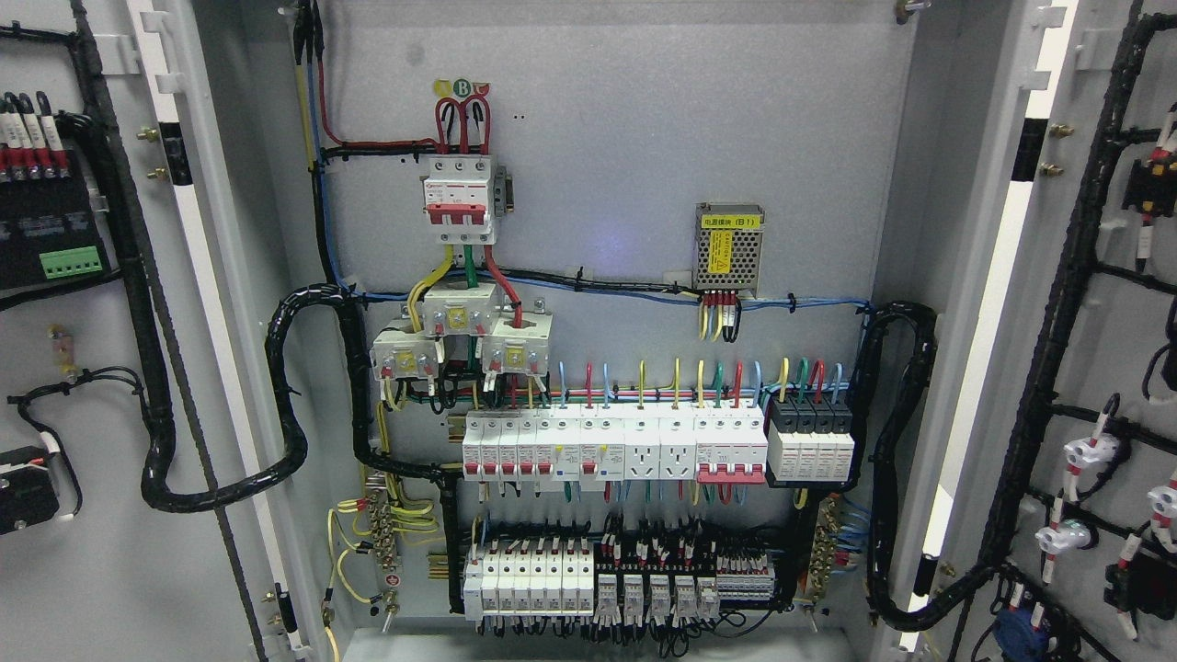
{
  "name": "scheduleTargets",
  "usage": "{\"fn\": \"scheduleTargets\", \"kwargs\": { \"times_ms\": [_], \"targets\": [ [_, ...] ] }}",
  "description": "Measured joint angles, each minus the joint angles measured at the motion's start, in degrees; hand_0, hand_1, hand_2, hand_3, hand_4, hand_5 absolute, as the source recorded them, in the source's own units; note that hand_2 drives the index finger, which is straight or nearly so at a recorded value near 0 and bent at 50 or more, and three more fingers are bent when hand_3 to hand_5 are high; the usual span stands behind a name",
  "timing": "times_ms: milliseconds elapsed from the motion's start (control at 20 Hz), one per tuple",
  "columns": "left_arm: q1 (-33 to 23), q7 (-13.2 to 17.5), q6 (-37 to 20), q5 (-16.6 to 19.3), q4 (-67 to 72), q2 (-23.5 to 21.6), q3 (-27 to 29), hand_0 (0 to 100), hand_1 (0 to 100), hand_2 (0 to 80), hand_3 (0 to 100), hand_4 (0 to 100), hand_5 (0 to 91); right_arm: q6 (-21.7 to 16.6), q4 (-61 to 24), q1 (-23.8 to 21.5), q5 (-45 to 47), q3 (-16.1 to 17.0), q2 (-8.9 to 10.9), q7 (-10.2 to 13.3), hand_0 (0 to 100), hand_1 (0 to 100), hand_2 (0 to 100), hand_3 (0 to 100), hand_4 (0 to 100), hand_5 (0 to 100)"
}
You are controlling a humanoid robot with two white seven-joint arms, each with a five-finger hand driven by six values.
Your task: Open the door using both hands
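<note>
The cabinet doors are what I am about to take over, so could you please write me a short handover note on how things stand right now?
Robot hands: neither the left nor the right shows in the head view.
Doors: the left door and the right door both stand swung wide, inner faces with their wiring toward the camera.
Cabinet interior: fully exposed, with the main breaker at top, a power supply module to its right and two rows of breakers below.
Done: both doors look open.
Left: apparently nothing on the doors; check where the arms are before moving.
</note>
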State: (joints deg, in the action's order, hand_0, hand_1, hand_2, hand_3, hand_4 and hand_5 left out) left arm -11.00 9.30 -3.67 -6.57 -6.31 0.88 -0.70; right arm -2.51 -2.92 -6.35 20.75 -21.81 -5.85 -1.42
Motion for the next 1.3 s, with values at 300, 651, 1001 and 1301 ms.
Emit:
{"fn": "scheduleTargets", "kwargs": {
  "times_ms": [300,651,1001,1301],
  "targets": [
    [0.23,0.00,-0.01,-0.01,0.18,-0.37,0.30,12,39,0.0,0,0,0.0,0.00,0.08,0.02,0.00,0.12,-0.07,0.02,12,39,0,0,0,0],
    [0.33,0.00,-0.03,-0.02,0.30,-0.62,0.48,12,39,0.0,0,0,0.0,0.00,0.14,0.02,0.00,0.19,-0.13,-0.17,12,39,0,0,0,0],
    [0.36,0.00,-0.36,-0.02,0.35,-0.73,0.58,12,39,0.0,0,0,0.0,0.00,0.17,0.02,0.00,0.24,-0.13,-0.60,12,39,0,0,0,0],
    [0.37,0.00,-0.01,-0.02,0.38,-0.79,0.64,12,39,0.0,0,0,0.0,-0.41,0.18,0.02,-0.01,0.27,-0.12,-0.67,12,39,0,0,0,0]
  ]
}}
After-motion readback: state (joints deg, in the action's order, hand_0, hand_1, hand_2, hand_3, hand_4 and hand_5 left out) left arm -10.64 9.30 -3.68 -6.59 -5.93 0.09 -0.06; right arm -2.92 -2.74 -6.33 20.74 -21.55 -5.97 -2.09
